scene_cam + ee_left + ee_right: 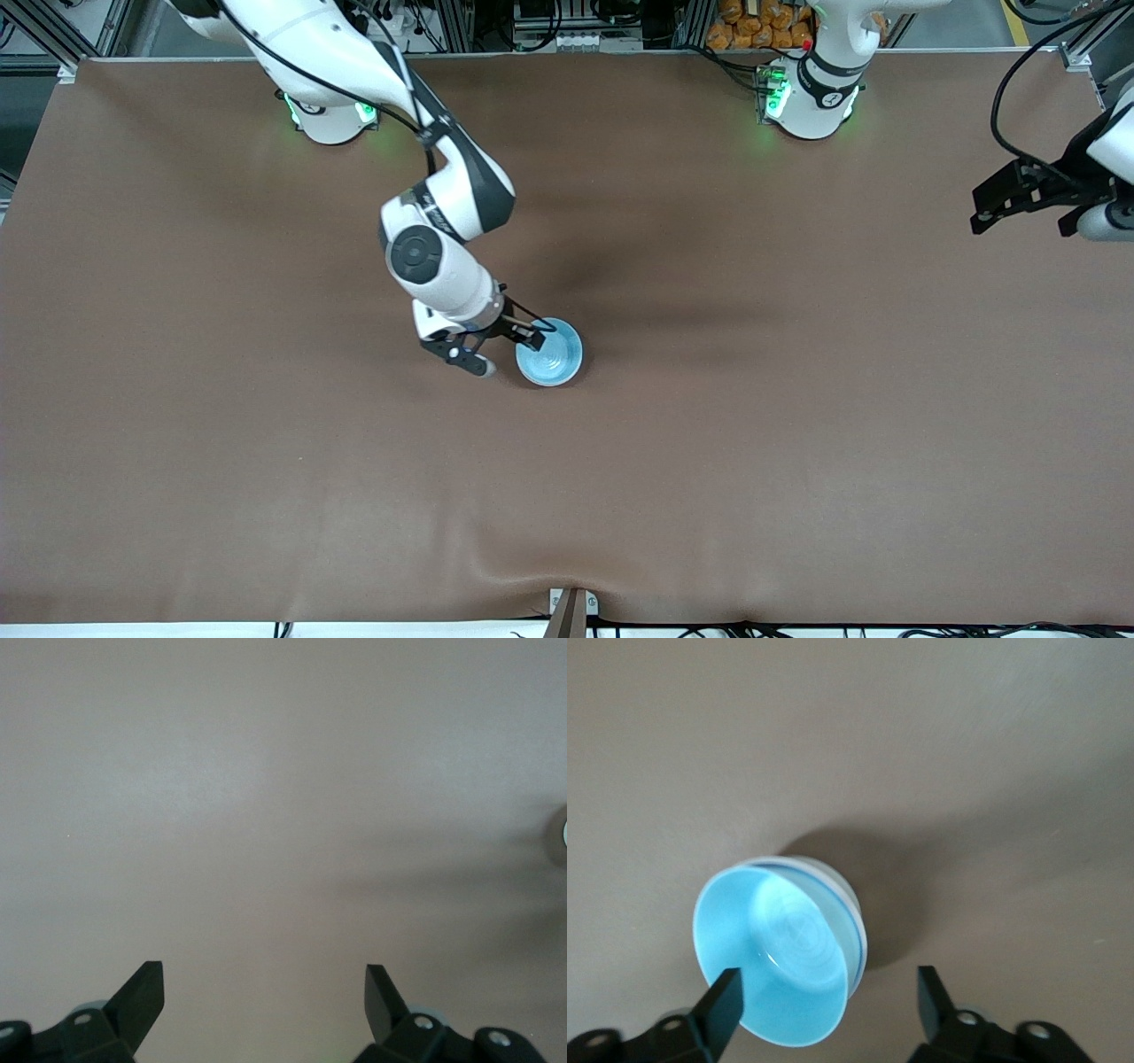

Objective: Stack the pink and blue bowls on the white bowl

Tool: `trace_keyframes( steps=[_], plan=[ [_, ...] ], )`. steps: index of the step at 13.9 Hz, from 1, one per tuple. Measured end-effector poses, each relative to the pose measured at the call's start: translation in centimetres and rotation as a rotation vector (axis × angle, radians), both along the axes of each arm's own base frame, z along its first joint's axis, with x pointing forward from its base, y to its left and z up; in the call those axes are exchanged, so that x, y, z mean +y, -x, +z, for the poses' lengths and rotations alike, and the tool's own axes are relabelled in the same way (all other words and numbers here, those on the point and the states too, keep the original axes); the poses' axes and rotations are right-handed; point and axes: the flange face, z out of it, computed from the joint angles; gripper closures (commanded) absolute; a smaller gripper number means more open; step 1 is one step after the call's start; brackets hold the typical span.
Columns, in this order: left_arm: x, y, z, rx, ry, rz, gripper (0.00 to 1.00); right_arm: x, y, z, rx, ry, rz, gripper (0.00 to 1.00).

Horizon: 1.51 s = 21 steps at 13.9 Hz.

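The light blue bowl [551, 356] sits near the middle of the table, nested as the top of a stack. In the right wrist view the blue bowl [780, 948] rests inside a bowl with a pale whitish rim [857, 935]; I cannot tell whether that rim is pink or white. No other bowl shows. My right gripper [511, 352] is open just beside the stack, toward the right arm's end; in its wrist view [828, 992] one finger [726, 997] lies over the blue rim, gripping nothing. My left gripper [983, 211] waits open and empty [266, 988] over the left arm's end of the table.
The brown cloth-covered table [797, 443] spreads all round the stack. The two arm bases [330, 120] [811, 106] stand along the edge farthest from the front camera. A small bracket [571, 611] sits at the table's nearest edge.
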Motion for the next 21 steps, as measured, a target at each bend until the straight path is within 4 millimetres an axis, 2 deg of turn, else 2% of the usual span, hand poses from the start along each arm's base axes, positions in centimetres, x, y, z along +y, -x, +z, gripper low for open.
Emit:
trace_keyframes(
  steps=[2,5,7,9,12,15,18,20,21],
  plan=[
    [-0.1,0.1,0.1,-0.002,0.0,-0.002,0.0,-4.7,-1.7,3.3,0.021,0.007,0.038,0.0],
    [0.2,0.3,0.5,-0.009,0.005,0.003,0.0,-13.0,-3.5,7.4,0.06,0.008,0.085,0.0],
    [0.6,0.4,0.7,-0.009,0.018,0.013,0.0,-18.1,-3.7,10.0,0.068,0.017,0.1,0.0],
    [0.6,0.4,0.6,-0.007,0.019,0.018,0.0,-22.2,-2.9,12.1,0.046,0.03,0.126,0.0],
    [0.5,0.4,0.5,-0.006,0.019,0.021,0.0,-26.8,-0.2,15.2,0.036,0.096,0.141,0.0],
    [0.1,0.4,0.5,-0.005,0.019,0.021,0.0,-31.3,1.9,18.9,0.013,0.156,0.229,0.0],
    [0.0,0.5,0.4,-0.001,0.019,0.022,0.0,-37.1,2.7,21.2,-0.009,0.152,0.34,0.0],
    [0.0,0.5,0.4,0.007,0.018,0.023,0.0,-39.1,2.6,23.6,-0.018,0.189,0.384,0.0],
    [0.0,0.6,0.4,0.008,0.018,0.023,0.0,-39.3,2.6,25.5,-0.024,0.221,0.396,0.0]
  ],
)
